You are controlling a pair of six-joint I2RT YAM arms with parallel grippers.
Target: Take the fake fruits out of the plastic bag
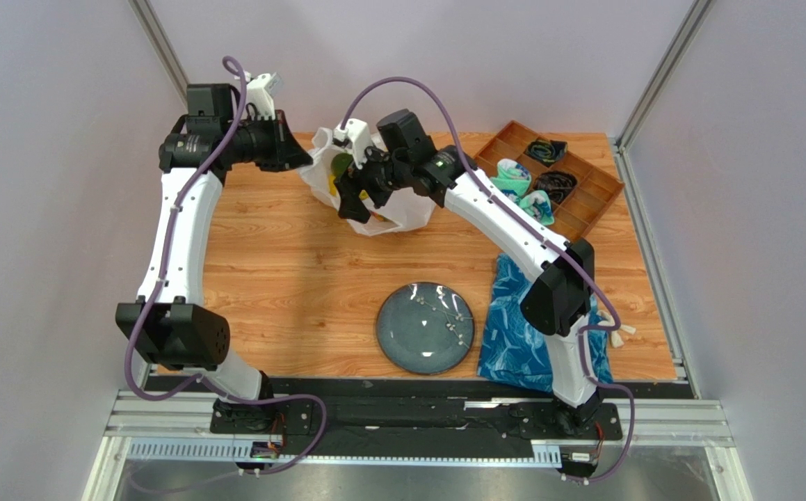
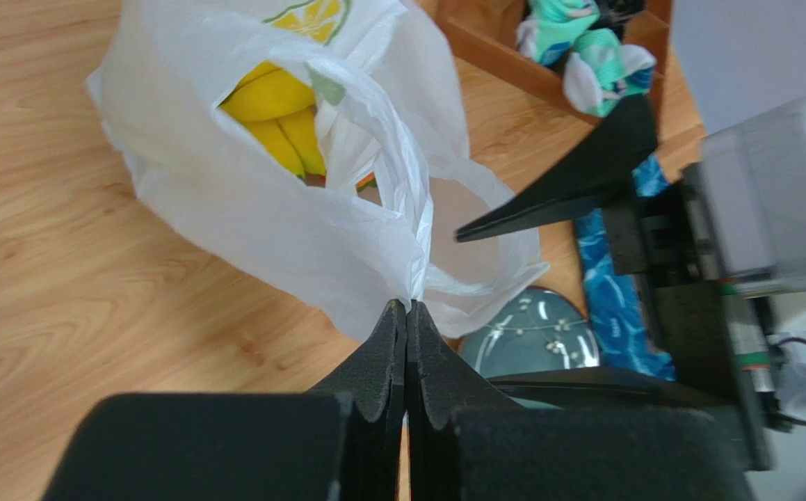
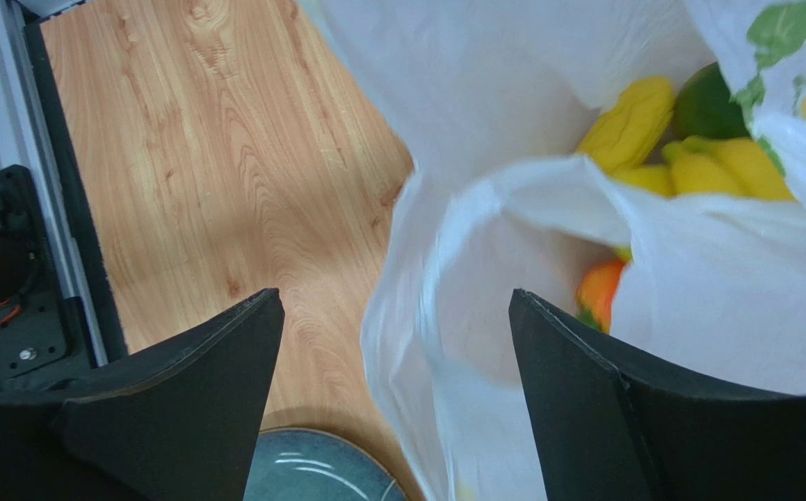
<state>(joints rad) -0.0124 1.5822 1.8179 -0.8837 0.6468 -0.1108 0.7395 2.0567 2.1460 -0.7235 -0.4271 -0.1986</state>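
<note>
The white plastic bag point(image 1: 402, 204) stands at the back middle of the table, its mouth held open. My left gripper point(image 1: 309, 159) is shut on the bag's twisted edge point(image 2: 414, 261) and holds it up. Inside the bag are yellow bananas point(image 2: 271, 115), which also show in the right wrist view point(image 3: 637, 120), a greenish piece point(image 3: 705, 99) and a red-orange fruit point(image 3: 597, 292). My right gripper point(image 1: 360, 204) is open and empty just above the bag's mouth point(image 3: 501, 209), with its jaws standing either side of the near rim. The orange ball is hidden.
A dark blue-grey plate point(image 1: 425, 327) lies at the front middle. A blue patterned cloth point(image 1: 522, 324) lies to its right, under the right arm. A wooden compartment tray point(image 1: 611, 183) with teal-and-white socks point(image 2: 584, 52) stands at the back right.
</note>
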